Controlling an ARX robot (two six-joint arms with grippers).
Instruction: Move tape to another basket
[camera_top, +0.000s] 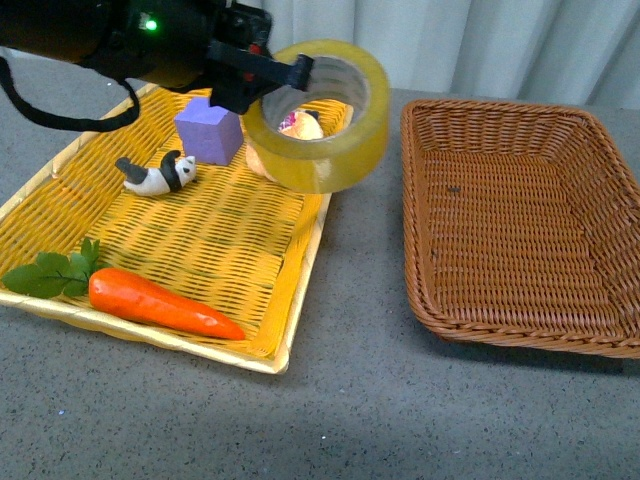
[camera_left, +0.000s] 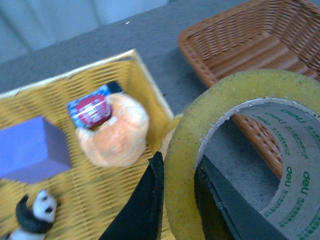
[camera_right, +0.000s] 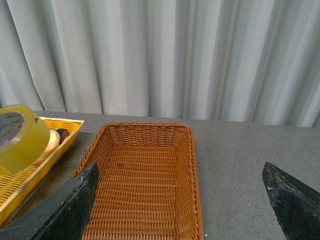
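**Grip.** The left gripper (camera_top: 285, 85) is closed across one wall of the tape (camera_top: 345, 150): in the left wrist view one finger (camera_left: 142, 205) lies against the outer yellowish face and the other sits inside the printed core. The right gripper (camera_right: 180, 205) stands wide open and holds nothing.

**Location.** The tape hangs clear of the surfaces, tilted, over the far right corner of the yellow tray (camera_top: 150, 335). It is near the brown wicker basket (camera_top: 500, 110) but not yet above it.

**Hazards.**
- The hold is a single pinch on one side of a broad roll, so most of the weight hangs off to one side. The outer face looks slick. A quick swing could let the roll pivot or slide out of the jaws.
- The basket's near wall is raised and flares outward. A low crossing could catch the roll's lower edge on that rim and pry it loose.
- If released high or on edge, the roll may run on its rim (round things do) and climb the sloped wall.

**Clearance.** A bare strip of grey table (camera_top: 360, 400) separates tray and basket. The basket floor shows only a small dark speck. The purple block (camera_top: 208, 130), the panda figure (camera_top: 158, 173) and the carrot (camera_top: 160, 302) lie in the tray, away from the route.
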